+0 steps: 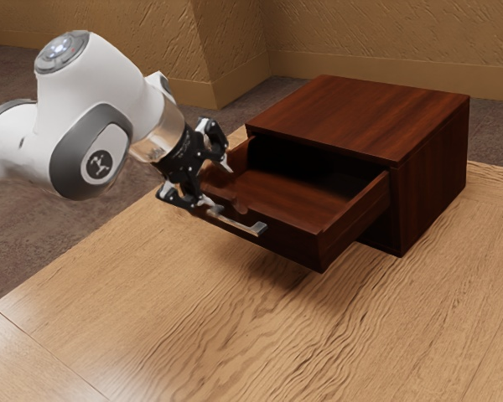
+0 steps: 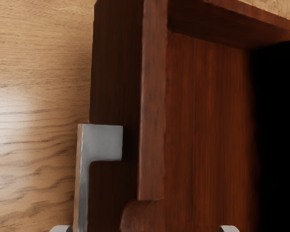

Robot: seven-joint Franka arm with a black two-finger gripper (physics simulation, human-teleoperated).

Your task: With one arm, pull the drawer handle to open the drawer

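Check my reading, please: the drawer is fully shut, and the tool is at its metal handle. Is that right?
One thing is wrong. The drawer is not shut: the exterior view shows it pulled partly out of the cabinet. The rest holds: the tool is at its metal handle.

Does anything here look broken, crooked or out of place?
Nothing stands out. The drawer is pulled partly out of the cabinet and sits straight, its handle looks intact, and the gripper is at it.
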